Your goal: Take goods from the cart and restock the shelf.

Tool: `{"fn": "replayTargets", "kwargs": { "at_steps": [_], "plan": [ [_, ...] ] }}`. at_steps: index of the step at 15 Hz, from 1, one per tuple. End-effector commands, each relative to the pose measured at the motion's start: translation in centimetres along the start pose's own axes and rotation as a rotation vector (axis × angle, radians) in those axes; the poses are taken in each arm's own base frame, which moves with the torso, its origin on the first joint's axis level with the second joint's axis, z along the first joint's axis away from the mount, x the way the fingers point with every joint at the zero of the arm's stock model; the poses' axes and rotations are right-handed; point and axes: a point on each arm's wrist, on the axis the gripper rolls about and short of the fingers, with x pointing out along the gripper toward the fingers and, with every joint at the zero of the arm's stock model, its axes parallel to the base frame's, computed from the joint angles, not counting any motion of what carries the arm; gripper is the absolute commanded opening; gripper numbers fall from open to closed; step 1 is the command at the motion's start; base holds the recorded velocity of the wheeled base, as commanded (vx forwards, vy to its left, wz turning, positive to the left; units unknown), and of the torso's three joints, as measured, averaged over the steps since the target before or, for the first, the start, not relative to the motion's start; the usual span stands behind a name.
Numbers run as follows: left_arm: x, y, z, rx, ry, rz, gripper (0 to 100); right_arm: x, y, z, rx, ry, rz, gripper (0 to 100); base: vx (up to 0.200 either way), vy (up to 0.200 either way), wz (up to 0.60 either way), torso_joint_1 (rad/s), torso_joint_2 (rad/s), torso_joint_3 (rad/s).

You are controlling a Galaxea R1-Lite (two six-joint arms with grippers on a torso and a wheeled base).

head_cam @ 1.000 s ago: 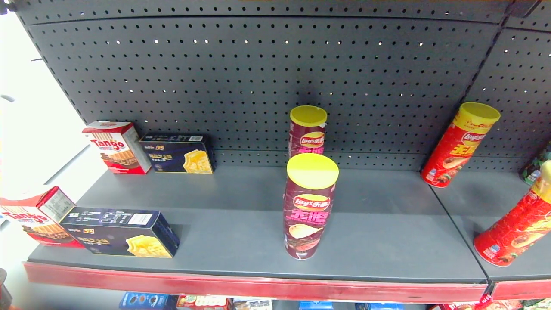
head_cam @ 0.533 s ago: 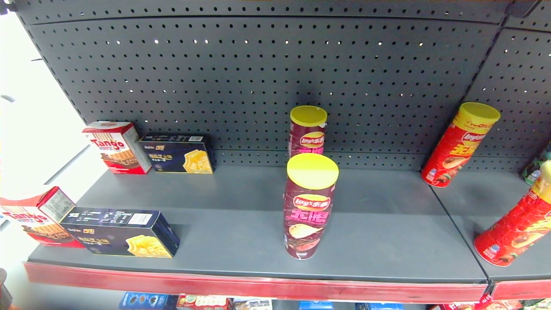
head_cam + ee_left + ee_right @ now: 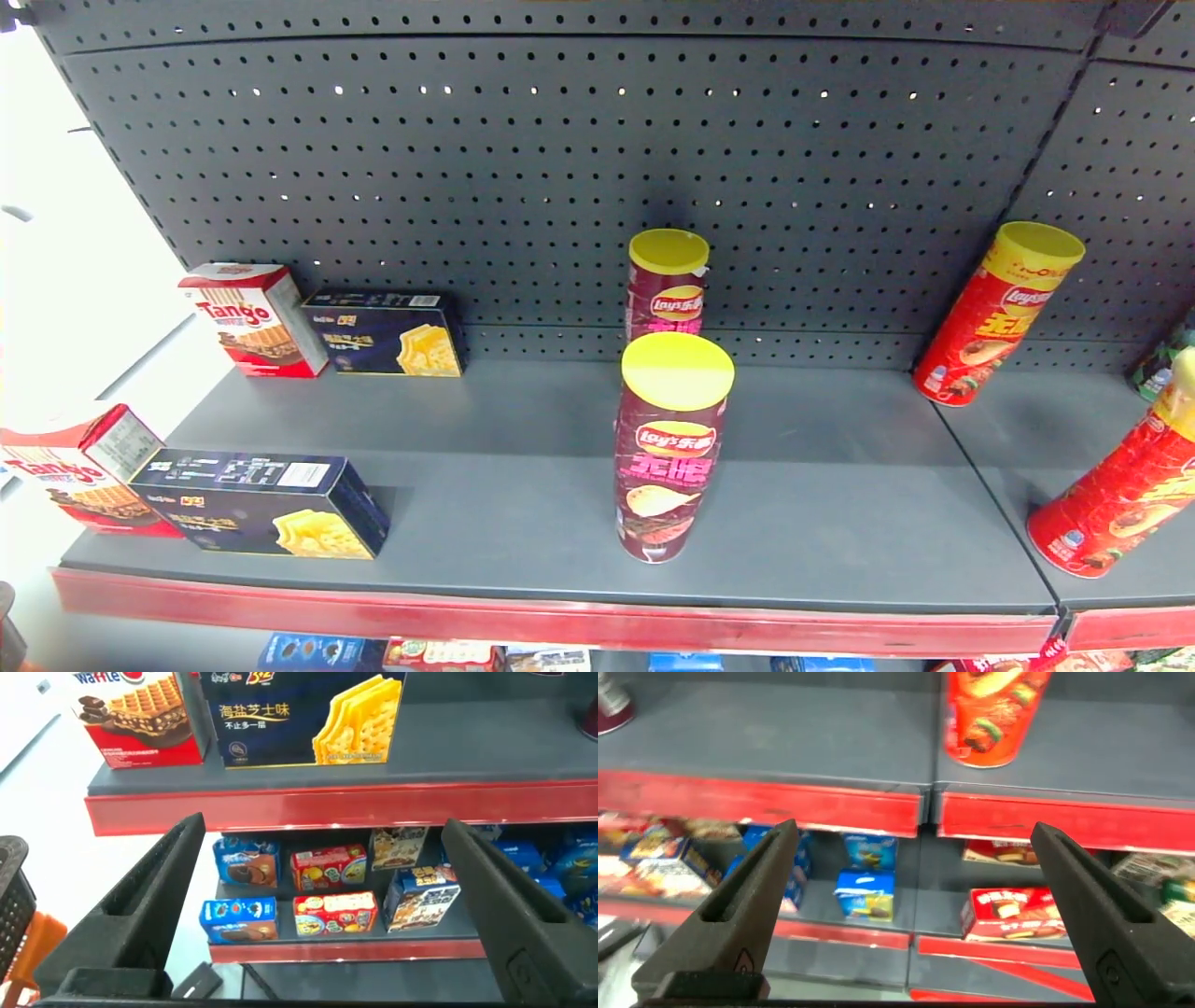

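Note:
The grey shelf holds two maroon chip cans with yellow lids, one at the front and one behind it. Two red chip cans lean at the right, one at the back and one at the front. Red wafer boxes and dark blue cracker boxes stand at the left. My left gripper is open and empty, in front of the shelf's red edge below a blue cracker box. My right gripper is open and empty, facing the red edge under a red can.
A perforated back panel closes the shelf behind. A lower shelf carries small snack boxes, also seen from the right wrist. A black basket corner sits off to the side. Bare shelf surface lies between the boxes and the maroon cans.

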Motion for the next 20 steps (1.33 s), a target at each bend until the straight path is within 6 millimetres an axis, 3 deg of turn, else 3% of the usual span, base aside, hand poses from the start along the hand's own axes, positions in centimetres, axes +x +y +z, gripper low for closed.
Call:
{"fn": "replayTargets", "kwargs": {
  "at_steps": [1, 20],
  "plan": [
    [0.0, 0.0, -0.03, -0.003, -0.002, 0.005, 100, -0.54, 0.09, -0.17, 0.011, -0.074, -0.044, 100, 0.0, 0.0, 0.0, 0.0, 0.0, 0.0],
    [0.0, 0.0, -0.03, 0.003, -0.002, 0.003, 100, -0.55, 0.12, -0.17, 0.008, -0.075, -0.045, 100, -0.011, 0.0, 0.0, 0.0, 0.0, 0.0]
  ]
}}
